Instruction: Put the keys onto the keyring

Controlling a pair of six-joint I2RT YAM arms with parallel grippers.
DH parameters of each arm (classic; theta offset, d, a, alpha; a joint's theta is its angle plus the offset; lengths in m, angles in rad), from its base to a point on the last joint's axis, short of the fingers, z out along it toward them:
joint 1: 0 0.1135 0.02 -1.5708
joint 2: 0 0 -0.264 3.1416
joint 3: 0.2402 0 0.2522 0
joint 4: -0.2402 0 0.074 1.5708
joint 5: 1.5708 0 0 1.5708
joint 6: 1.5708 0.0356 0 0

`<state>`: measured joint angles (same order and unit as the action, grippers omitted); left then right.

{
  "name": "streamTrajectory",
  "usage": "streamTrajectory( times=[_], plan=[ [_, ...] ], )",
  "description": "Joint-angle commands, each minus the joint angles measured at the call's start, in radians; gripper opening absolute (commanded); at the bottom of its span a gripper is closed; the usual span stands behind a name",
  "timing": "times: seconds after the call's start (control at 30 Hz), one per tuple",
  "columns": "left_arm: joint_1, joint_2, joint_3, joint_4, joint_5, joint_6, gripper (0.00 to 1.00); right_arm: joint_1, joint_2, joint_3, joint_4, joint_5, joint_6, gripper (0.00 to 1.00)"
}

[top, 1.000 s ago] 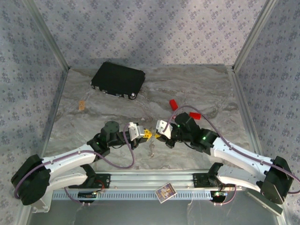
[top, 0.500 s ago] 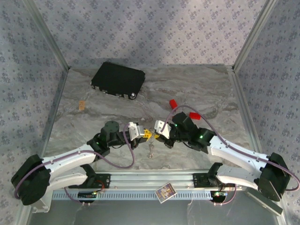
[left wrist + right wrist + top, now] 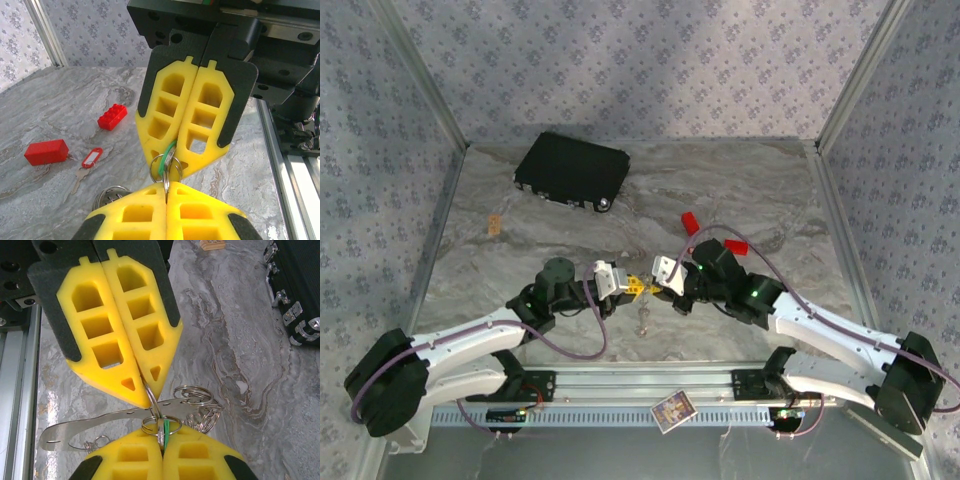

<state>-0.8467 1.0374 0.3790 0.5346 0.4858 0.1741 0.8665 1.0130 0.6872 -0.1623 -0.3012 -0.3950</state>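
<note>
My left gripper (image 3: 634, 287) and right gripper (image 3: 657, 288) meet tip to tip above the table's front middle, both shut. In the right wrist view my left gripper (image 3: 149, 390) pinches a thin silver split ring, the keyring (image 3: 153, 401), edge-on. My right gripper (image 3: 162, 434) is shut on the green key (image 3: 165, 429), whose small ring (image 3: 150, 424) is hooked around the keyring. From the left wrist view the green key (image 3: 169, 154) runs into the right gripper (image 3: 172, 150) above my left gripper (image 3: 166, 183). The red key (image 3: 91, 156) lies on the table.
A bunch of rings with a flat metal strip (image 3: 90, 427) (image 3: 643, 318) dangles below the grippers. Two red blocks (image 3: 690, 222) (image 3: 735, 247) lie behind the right arm. A black case (image 3: 572, 170) sits at the back left, a small tan piece (image 3: 495, 224) at the left.
The right arm shifted slightly left and came back. Both grips stay as they were, tip to tip.
</note>
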Motion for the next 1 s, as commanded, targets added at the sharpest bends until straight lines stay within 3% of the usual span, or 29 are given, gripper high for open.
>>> streamTrajectory(
  times=[0.0, 0.4, 0.6, 0.97],
  plan=[
    [-0.003, 0.015, 0.029, -0.003, 0.022, 0.013, 0.00, 0.000, -0.031, 0.023, -0.010, 0.015, -0.021, 0.05],
    [-0.002, 0.027, 0.047, -0.014, 0.033, 0.023, 0.00, 0.026, 0.068, 0.065, -0.141, 0.146, -0.052, 0.02],
    [-0.004, 0.023, 0.043, -0.004, 0.035, 0.018, 0.00, 0.035, 0.092, 0.084, -0.096, 0.067, -0.034, 0.01],
    [-0.002, 0.019, 0.029, 0.002, 0.033, 0.019, 0.00, -0.025, -0.038, 0.035, 0.010, 0.023, 0.020, 0.00]
  ],
)
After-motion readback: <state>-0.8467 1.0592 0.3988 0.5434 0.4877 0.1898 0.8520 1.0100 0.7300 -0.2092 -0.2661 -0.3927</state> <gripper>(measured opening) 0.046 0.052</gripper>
